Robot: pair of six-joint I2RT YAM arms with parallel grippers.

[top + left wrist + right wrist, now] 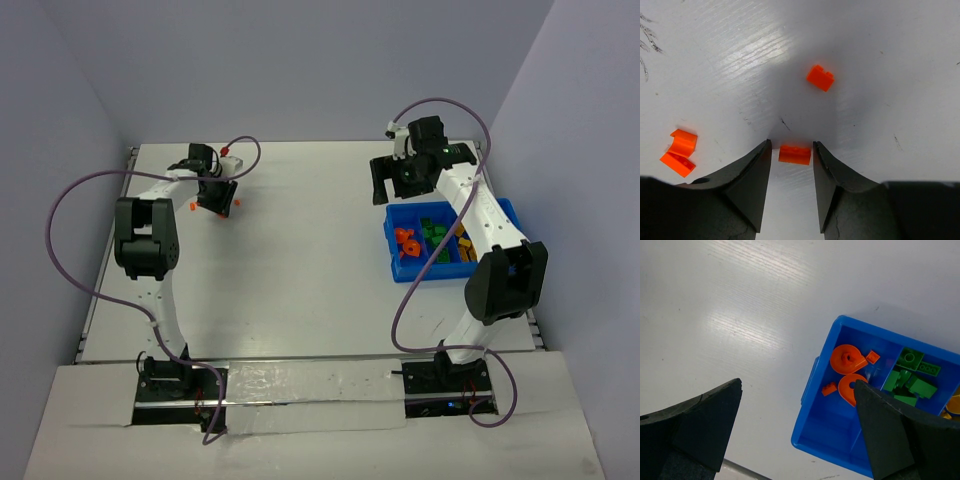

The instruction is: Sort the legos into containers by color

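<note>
My left gripper is low over the far left of the table, jaws open. In the left wrist view an orange brick lies on the table between the left gripper's fingertips, with a small gap each side. More orange bricks lie ahead and to the left. My right gripper hangs wide open and empty over the far left corner of the blue bin. The right wrist view shows the right gripper above the bin's orange compartment with round pieces; green bricks fill the compartment beside it.
Loose orange bricks lie round the left gripper near the table's far left corner. A purple cable loops from each arm. The bin stands near the table's right edge, partly under the right arm.
</note>
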